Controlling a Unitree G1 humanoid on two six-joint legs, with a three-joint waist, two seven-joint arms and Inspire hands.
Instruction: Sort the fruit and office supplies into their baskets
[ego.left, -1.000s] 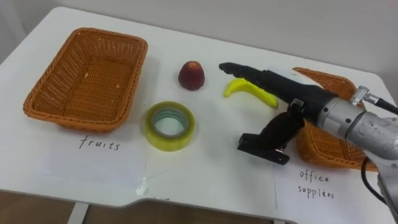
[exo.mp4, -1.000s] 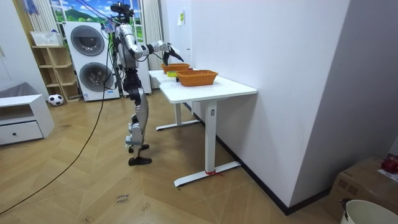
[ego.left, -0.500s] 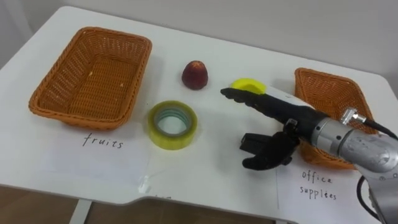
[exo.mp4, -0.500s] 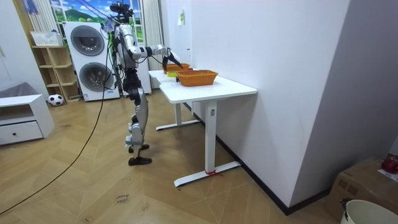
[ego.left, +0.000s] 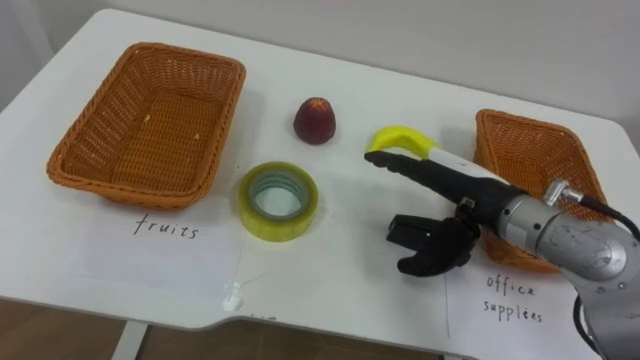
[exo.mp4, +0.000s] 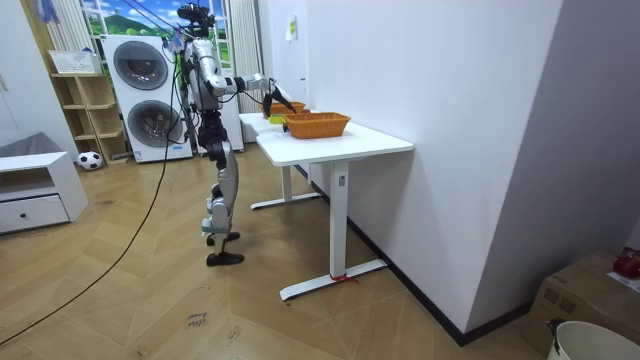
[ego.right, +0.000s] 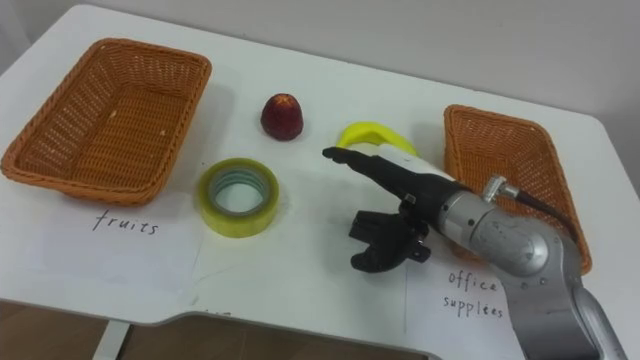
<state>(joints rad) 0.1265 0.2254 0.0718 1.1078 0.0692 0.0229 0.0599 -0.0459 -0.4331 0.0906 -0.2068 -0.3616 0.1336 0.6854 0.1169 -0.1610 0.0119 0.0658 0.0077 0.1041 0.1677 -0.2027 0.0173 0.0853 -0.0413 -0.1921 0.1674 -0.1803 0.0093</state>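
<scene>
A yellow banana (ego.left: 400, 136) lies on the white table (ego.left: 380, 300), left of the office-supplies basket (ego.left: 482, 140). My right hand (ego.left: 478, 205) hovers just in front of the banana, open and holding nothing. One digit stretches towards the banana's left tip, and the others hang loosely over the table. A dark red fruit (ego.left: 313, 120) sits at the table's middle back. A yellow tape roll (ego.left: 275, 201) lies flat in front of it. The fruit basket (ego.left: 70, 150) stands at the left with nothing in it.
Paper labels lie before each basket: "fruits" (ego.left: 165, 228) and "office supplies" (ego.left: 510, 298). In the room view I stand at the table's (exo.mp4: 340, 145) far end, near two washing machines (exo.mp4: 140, 70), one arm reaching over it.
My right hand has come down towards the table, still covering part of the banana. Its fingers are still open. The fruit, tape and baskets stay put.
</scene>
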